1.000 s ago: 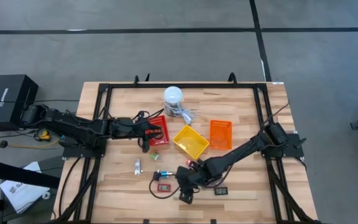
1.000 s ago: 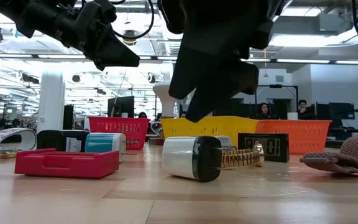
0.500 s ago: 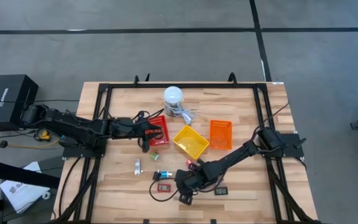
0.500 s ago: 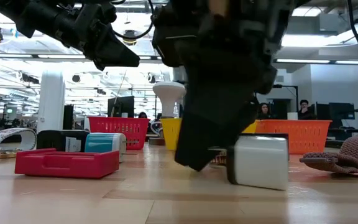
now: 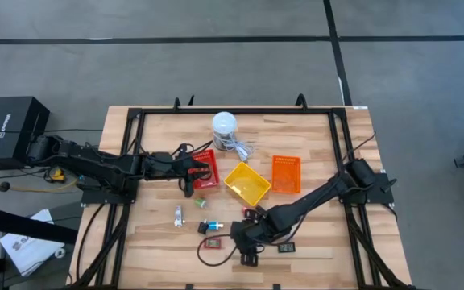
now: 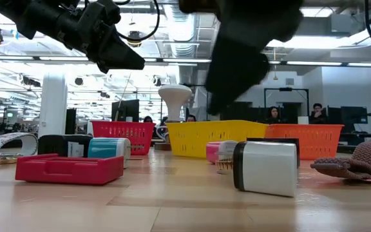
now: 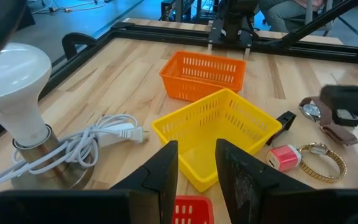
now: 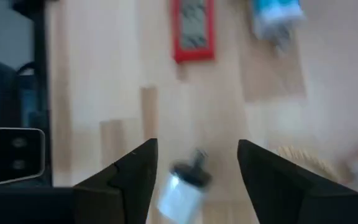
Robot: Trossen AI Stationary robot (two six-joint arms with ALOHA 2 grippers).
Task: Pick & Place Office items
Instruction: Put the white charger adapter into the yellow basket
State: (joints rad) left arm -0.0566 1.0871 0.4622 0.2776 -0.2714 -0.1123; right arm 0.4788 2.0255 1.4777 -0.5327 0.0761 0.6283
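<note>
Spread hand [image 8: 196,163] over white piece [image 8: 181,191]

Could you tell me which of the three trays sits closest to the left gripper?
The red tray; the left gripper is right beside it, nearer than the yellow or orange trays.

right gripper [image 5: 249,251] risen off the table since half a second ago, fingers now spread with nothing between them, white plug adapter [image 6: 265,168] turned from lying prongs-right to lying black-end-left nearer the table's right, left behind on the wood
</note>
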